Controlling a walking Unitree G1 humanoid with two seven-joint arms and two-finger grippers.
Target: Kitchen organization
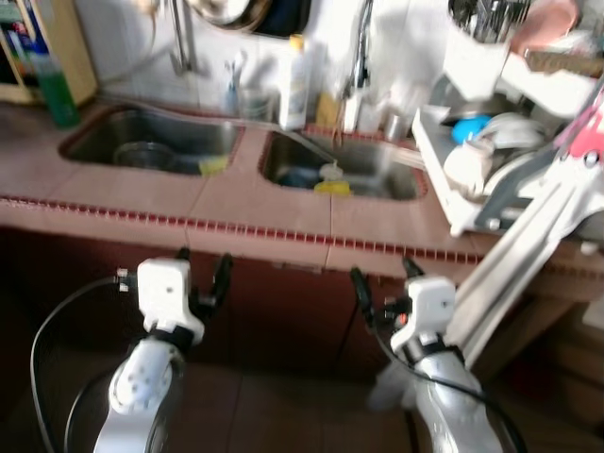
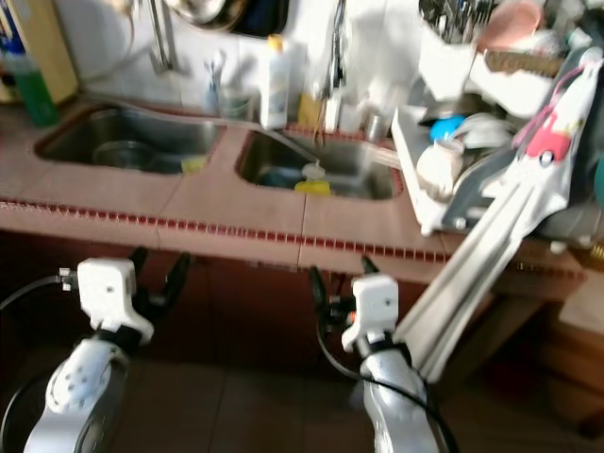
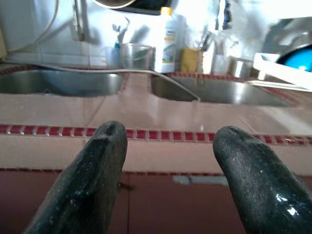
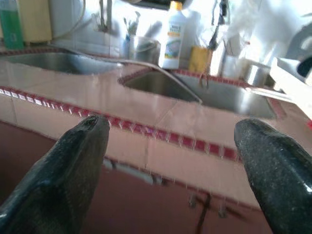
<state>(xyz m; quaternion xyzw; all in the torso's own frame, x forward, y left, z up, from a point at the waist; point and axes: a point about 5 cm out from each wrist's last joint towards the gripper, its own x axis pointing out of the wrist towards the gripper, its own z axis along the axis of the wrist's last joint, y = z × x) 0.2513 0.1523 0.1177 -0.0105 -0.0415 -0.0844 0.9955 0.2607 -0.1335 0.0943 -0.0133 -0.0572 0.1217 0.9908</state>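
Note:
A pink tiled counter [image 1: 236, 198] with a red-dotted edge holds a double steel sink. The left basin [image 1: 151, 142] has a metal bowl [image 1: 142, 154] in it. A yellow sponge [image 1: 332, 187] lies in the right basin [image 1: 377, 170]. A white dish rack [image 1: 444, 170] with plates and a blue bowl [image 1: 469, 127] stands at the right. My left gripper [image 1: 202, 269] is open and empty, below the counter edge in front of the left basin. My right gripper [image 1: 384, 274] is also open and empty, below the edge in front of the right basin.
A white bottle [image 1: 294, 85], a steel cup [image 3: 134, 54] and a tap [image 1: 359, 57] stand behind the sinks. A green bottle [image 1: 52, 85] is at the far left. A long white cloth hangs in folds over the counter edge at the right. Dark red cabinet fronts [image 1: 283, 321] face me.

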